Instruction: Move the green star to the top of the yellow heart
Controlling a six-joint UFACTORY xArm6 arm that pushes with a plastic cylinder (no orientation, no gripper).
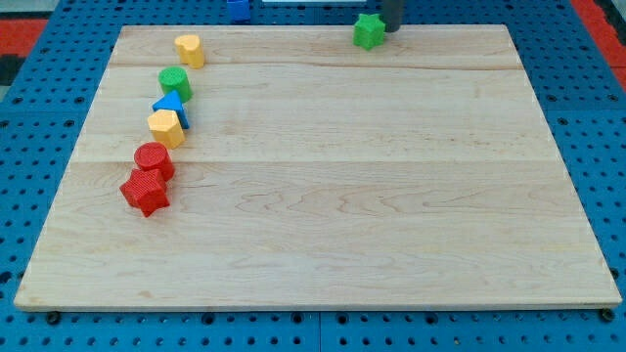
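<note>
The green star (369,31) lies at the top edge of the wooden board (323,196), right of centre. My tip (390,26) stands just to the star's right, touching or almost touching it. The yellow heart (190,50) lies near the board's top left corner, far to the left of the star.
Below the yellow heart a column of blocks runs down the left side: a green round block (175,82), a blue triangle (170,106), a yellow hexagon (166,127), a red round block (154,160) and a red star (145,191). A blue block (238,9) lies off the board at the top.
</note>
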